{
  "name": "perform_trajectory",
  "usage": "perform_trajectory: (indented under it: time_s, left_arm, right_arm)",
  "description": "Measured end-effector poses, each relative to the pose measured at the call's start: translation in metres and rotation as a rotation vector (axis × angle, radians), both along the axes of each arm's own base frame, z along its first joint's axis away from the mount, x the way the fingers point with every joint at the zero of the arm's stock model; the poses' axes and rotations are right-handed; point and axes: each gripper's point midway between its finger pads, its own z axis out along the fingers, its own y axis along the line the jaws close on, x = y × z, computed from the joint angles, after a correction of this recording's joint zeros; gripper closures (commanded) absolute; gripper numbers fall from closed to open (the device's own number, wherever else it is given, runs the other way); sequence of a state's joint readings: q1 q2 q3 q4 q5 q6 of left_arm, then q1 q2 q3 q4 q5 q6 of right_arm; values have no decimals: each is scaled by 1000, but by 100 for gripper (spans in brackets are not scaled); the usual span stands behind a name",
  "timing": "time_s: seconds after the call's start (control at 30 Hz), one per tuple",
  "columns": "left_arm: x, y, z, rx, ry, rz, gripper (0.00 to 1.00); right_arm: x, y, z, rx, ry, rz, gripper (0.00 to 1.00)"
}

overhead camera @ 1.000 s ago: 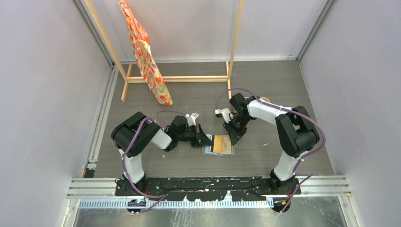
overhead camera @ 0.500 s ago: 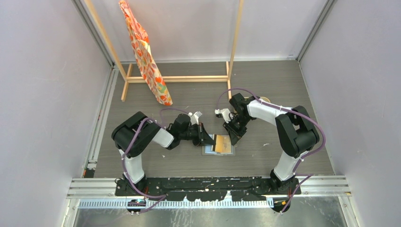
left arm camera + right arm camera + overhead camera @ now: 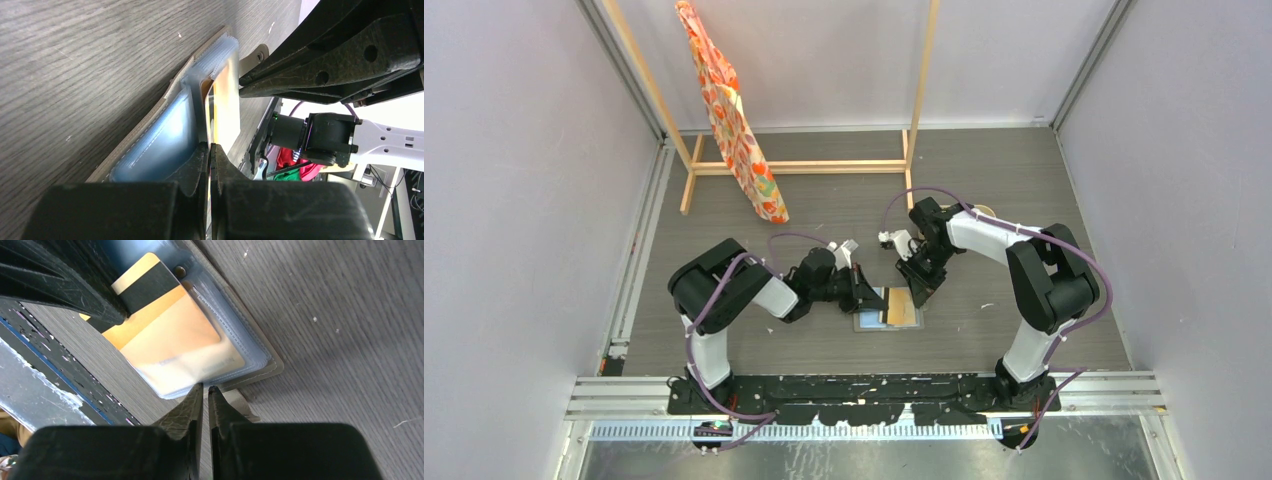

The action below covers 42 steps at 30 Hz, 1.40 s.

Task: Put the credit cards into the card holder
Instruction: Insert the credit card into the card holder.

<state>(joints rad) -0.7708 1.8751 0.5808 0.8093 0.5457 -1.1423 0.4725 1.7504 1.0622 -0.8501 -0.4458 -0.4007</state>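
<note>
The card holder [image 3: 904, 314] lies open on the table, pale blue inside [image 3: 160, 140]. My left gripper [image 3: 210, 146] is shut on a thin gold credit card [image 3: 226, 105] that lies nearly flat. The card's far end lies in the holder's clear pocket. In the right wrist view the card's dark-striped end [image 3: 150, 284] sticks out and its orange body [image 3: 180, 337] shows hazy under the plastic. My right gripper [image 3: 205, 386] is shut to a hairline, tips at the holder's near edge [image 3: 260, 371], with nothing visible between them. From above, the left gripper [image 3: 871, 296] and right gripper [image 3: 919, 292] flank the holder.
A wooden rack [image 3: 804, 166] stands at the back, with an orange patterned cloth [image 3: 729, 115] hanging from it. Part of a beige tray [image 3: 986, 210] shows behind the right arm. Walls close both sides, and a metal rail [image 3: 864, 392] runs along the near edge.
My left gripper has moved right toward the holder with the card, which now reaches further over it. The right arm has stayed in place.
</note>
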Motion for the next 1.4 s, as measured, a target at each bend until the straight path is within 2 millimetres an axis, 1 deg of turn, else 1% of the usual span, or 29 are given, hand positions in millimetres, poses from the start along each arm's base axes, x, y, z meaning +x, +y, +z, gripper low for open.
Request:
perform_trajectory:
  time_s: [0.33, 0.57, 0.67, 0.77, 0.83, 0.9, 0.97, 1.13, 1.23, 1.4]
  left_arm:
    - [-1, -5, -1, 0, -10, 63, 100]
    - [-2, -7, -2, -13, -15, 103, 100]
    - [-3, -9, -2, -14, -21, 115, 98]
    - [-3, -10, -2, -13, -28, 124, 94]
    - [-3, -9, -3, -11, -29, 132, 92]
    - [-3, -9, -4, -8, -26, 142, 88]
    - [-3, -10, -4, -6, -26, 147, 85]
    - [-4, -10, -6, 10, -28, 160, 77]
    - [-4, -9, -4, 23, -33, 166, 74]
    - [-5, -6, -3, 48, -45, 167, 71]
  right_arm:
    - [-2, 2, 1, 10, 10, 1, 79]
    - [-2, 5, 8, 36, 2, 10, 75]
    - [-1, 6, 18, 57, -27, 19, 76]
    - [0, 7, 28, 86, -60, 36, 81]
    - [0, 8, 31, 97, -69, 45, 85]
    - [-1, 8, 31, 100, -64, 49, 88]
    - [-2, 8, 30, 99, -57, 51, 89]
    - [-6, 10, 22, 98, -9, 43, 90]
    - [-9, 13, 21, 111, 19, 33, 89]
    - [-14, 24, 24, 161, 78, -4, 89]
